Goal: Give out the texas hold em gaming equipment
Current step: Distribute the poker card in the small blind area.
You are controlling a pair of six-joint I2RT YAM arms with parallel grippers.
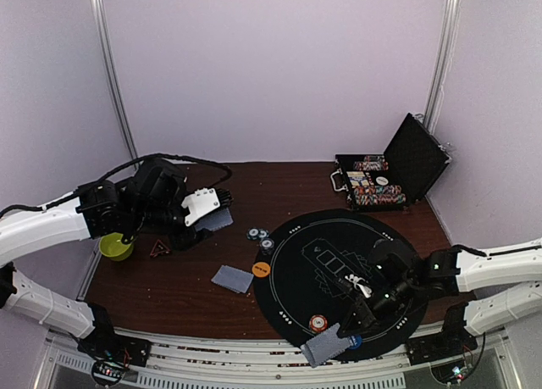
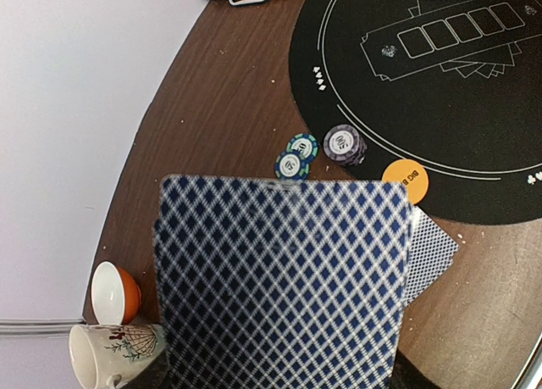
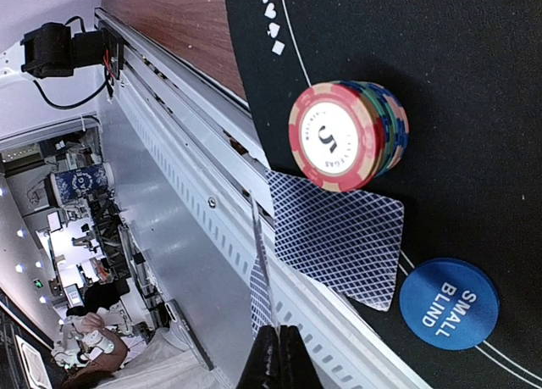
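I am pinching one thin playing card with a blue diamond-lattice back (image 3: 259, 266) edge-on in my right jaws, closed tight on it, over the near rim of the round black felt mat (image 3: 474, 67). It is hanging just beside a matching card lying flat (image 3: 339, 236), next to the red-topped stack of striped poker chips (image 3: 343, 135) and the round blue small-blind disc (image 3: 449, 302). I am judging this as dealing this seat's second card: next comes lowering and releasing it beside the first. My left jaws are standing part-open, gripping the remaining pack (image 2: 279, 279) above the brown wooden tabletop (image 2: 229, 109).

Soft even light, dim tabletop, card (image 2: 279, 279) blurred close to lens
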